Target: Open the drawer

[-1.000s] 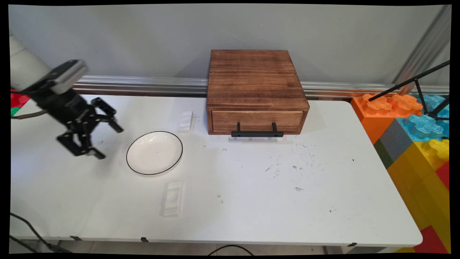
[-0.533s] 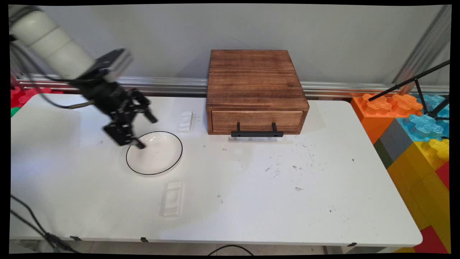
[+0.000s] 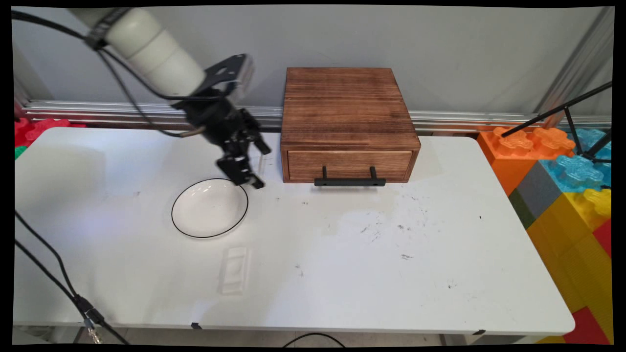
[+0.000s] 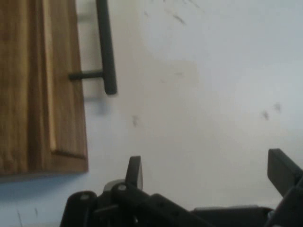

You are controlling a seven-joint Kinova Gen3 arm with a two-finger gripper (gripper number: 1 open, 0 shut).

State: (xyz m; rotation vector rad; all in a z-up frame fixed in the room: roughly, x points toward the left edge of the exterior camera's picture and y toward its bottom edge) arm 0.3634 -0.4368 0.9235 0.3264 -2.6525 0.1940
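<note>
The end effector (image 3: 254,166) is seen above the white worktop (image 3: 342,274), between the white plate (image 3: 209,208) and the wooden drawer box (image 3: 348,124). Its fingers are spread apart and nothing is held between them; in the hand view the two fingertips (image 4: 135,171) stand well apart at the bottom edge, with only bare worktop (image 4: 213,94) seen between them. The lower finger is placed just past the plate's far right rim, and whether it touches the rim cannot be told. A small white block (image 3: 258,164) lies just behind the end effector, beside the box's left front corner, and is largely covered by the fingers in the main view. The drawer box rests at the back of the worktop against the wall rail, its drawer closed and its black bar handle (image 3: 349,182) facing the near side. In the hand view the box front (image 4: 42,85) and one end of the handle (image 4: 106,47) are seen at the upper left. A flat whitish block (image 3: 234,270) lies on the worktop on the near side of the plate, well apart from the end effector. Large coloured toy bricks (image 3: 567,181) are stacked off the worktop's right end.
</note>
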